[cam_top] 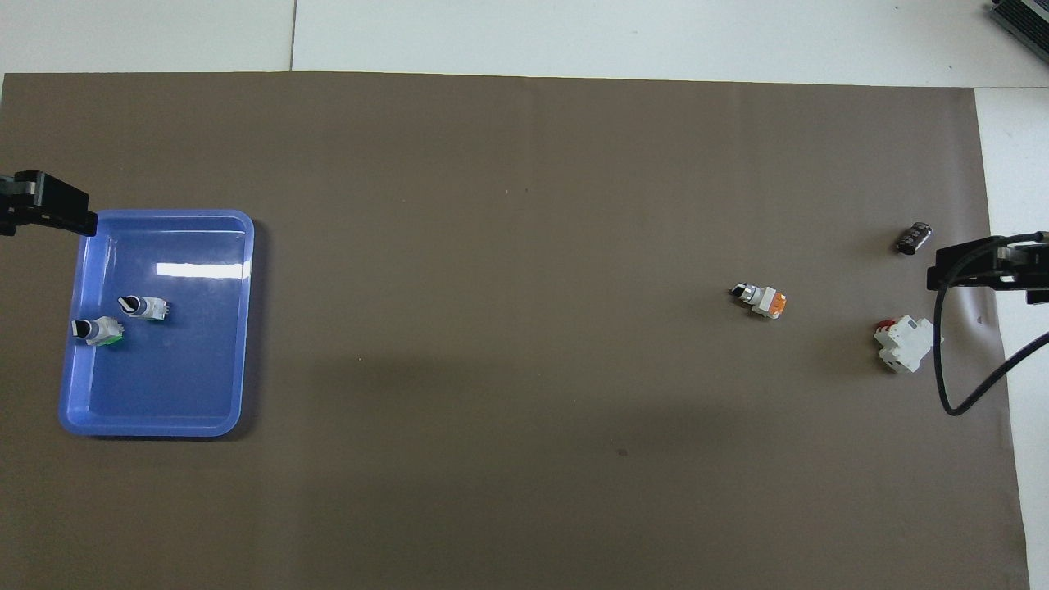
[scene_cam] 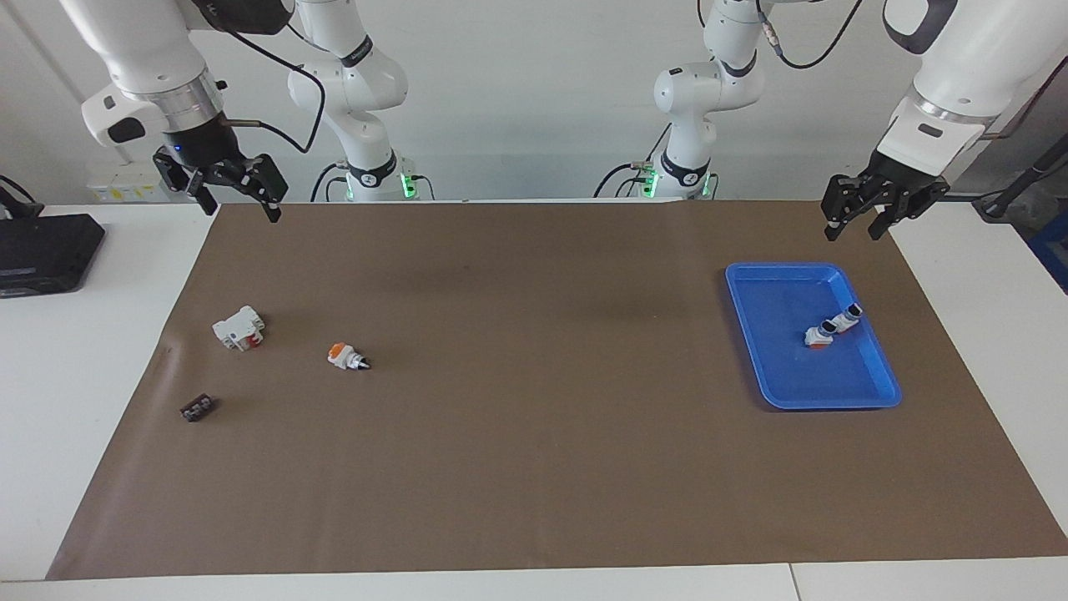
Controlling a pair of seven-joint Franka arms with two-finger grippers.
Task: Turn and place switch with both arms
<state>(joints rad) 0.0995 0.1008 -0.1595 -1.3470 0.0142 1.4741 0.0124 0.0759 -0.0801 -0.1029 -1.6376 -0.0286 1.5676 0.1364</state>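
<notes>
The switch point(scene_cam: 844, 318) point(cam_top: 98, 330), white with a green block and a black knob, lies on its side in the blue tray point(scene_cam: 776, 284) point(cam_top: 205, 393) at the left arm's end of the table. Next to it in the tray lies a white piece with a dark tip point(scene_cam: 819, 336) point(cam_top: 143, 306). My left gripper point(scene_cam: 853, 232) hangs open and empty in the air over the mat's edge beside the tray, clear of the switch. Over the mat's edge at the right arm's end, my right gripper point(scene_cam: 239, 204) waits raised, open and empty.
A like switch with an orange end point(scene_cam: 346, 357) point(cam_top: 762, 300), a white breaker with red point(scene_cam: 239, 327) point(cam_top: 904, 344) and a small black part point(scene_cam: 197, 408) point(cam_top: 914, 238) lie on the brown mat toward the right arm's end. A black device point(scene_cam: 42, 250) sits off the mat.
</notes>
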